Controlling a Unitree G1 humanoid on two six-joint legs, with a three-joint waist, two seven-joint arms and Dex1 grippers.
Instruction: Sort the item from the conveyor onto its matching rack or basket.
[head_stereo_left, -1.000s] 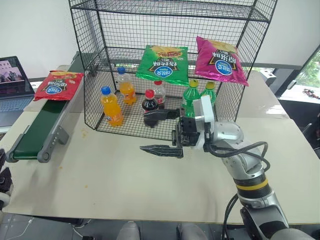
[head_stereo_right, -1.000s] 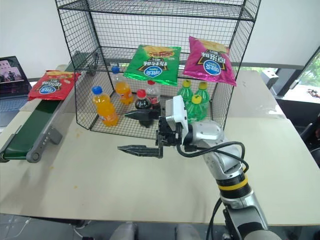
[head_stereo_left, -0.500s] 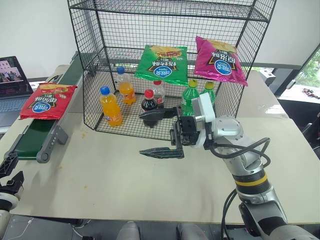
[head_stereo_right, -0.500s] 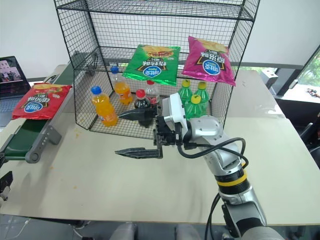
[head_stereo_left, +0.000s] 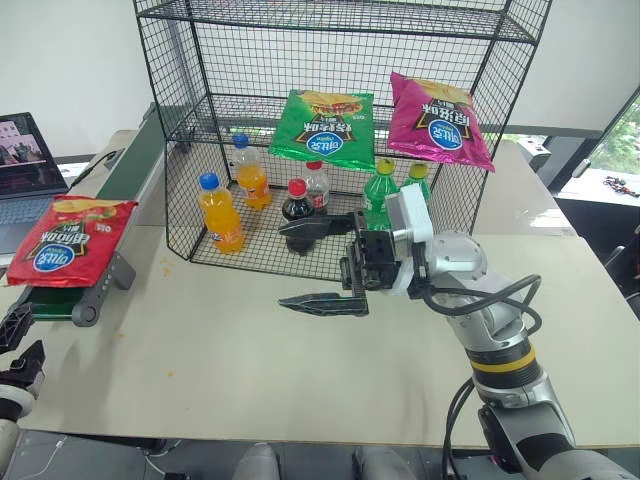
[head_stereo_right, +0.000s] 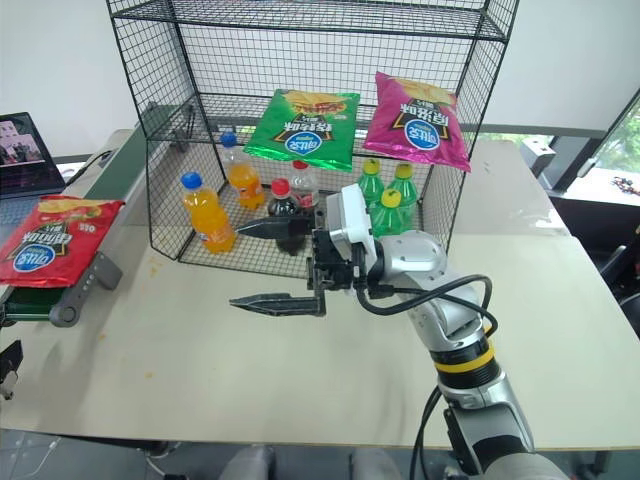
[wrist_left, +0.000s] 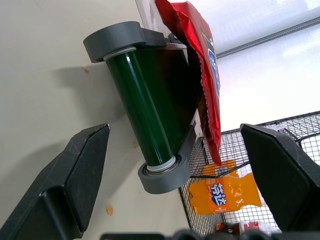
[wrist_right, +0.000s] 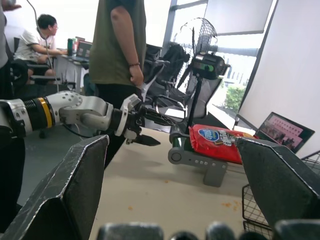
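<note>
The item, a flat red chip bag (head_stereo_left: 68, 238), lies at the near end of the conveyor (head_stereo_left: 112, 272) and overhangs its left side. My left gripper (head_stereo_left: 18, 342) stands open and empty just short of that end. In the left wrist view the end roller (wrist_left: 150, 125) and the red bag (wrist_left: 207, 75) sit between its spread fingers (wrist_left: 75, 180). My right gripper (head_stereo_left: 283, 264) is open and empty, pointing left, in front of the bottom tier of the black wire rack (head_stereo_left: 200, 60). The right wrist view shows the red bag (wrist_right: 220, 142) and the left gripper (wrist_right: 142, 127).
On the rack hang a green bag (head_stereo_left: 325, 125) and a magenta bag (head_stereo_left: 438, 120). Orange (head_stereo_left: 222, 212), cola (head_stereo_left: 297, 205) and green (head_stereo_left: 380, 190) bottles stand below. A laptop (head_stereo_left: 25, 165) sits at the far left. A person (wrist_right: 117, 55) stands beyond the table's left end.
The red bag has ridden the belt from the middle of the conveyor to its near end. The right gripper has kept its place, the left has moved a little, and both have stayed open.
</note>
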